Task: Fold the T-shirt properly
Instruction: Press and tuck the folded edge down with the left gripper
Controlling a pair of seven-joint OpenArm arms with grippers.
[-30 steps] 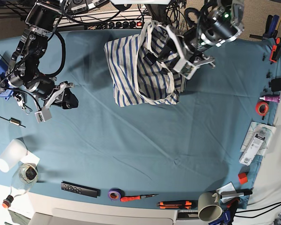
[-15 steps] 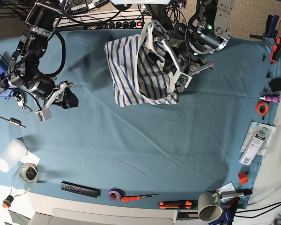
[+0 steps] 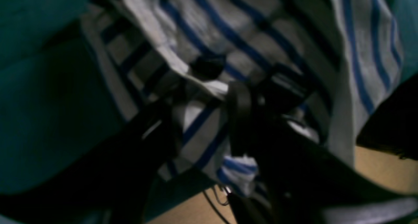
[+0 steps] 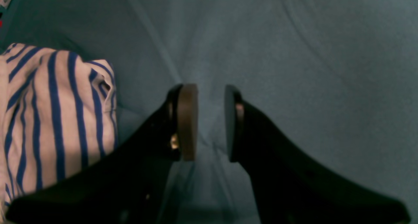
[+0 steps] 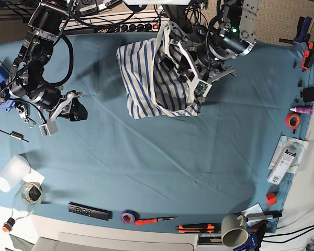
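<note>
The T-shirt (image 5: 152, 78), white with blue stripes, lies bunched at the back middle of the teal table cloth (image 5: 162, 157). One part of it lies under my left gripper (image 5: 192, 79). In the left wrist view, which is dark and blurred, the left gripper (image 3: 209, 100) is part open over a fold of the T-shirt (image 3: 202, 129), and more cloth lies beyond it. My right gripper (image 5: 77, 111) hovers low over bare cloth, well to the left of the shirt. In its own view the right gripper (image 4: 210, 122) stands open with nothing between the pads, and the T-shirt (image 4: 49, 113) lies at the left.
Along the front edge lie a remote (image 5: 89, 211), a purple tape roll (image 5: 128, 216), a red screwdriver (image 5: 152, 220) and a mug (image 5: 233, 230). A white cup (image 5: 11, 173) and a glass bottle (image 5: 25, 197) stand front left. Orange tape (image 5: 292, 121) and a packet (image 5: 285, 159) line the right edge.
The left arm has come down and turned over the shirt. The right arm has stayed where it was.
</note>
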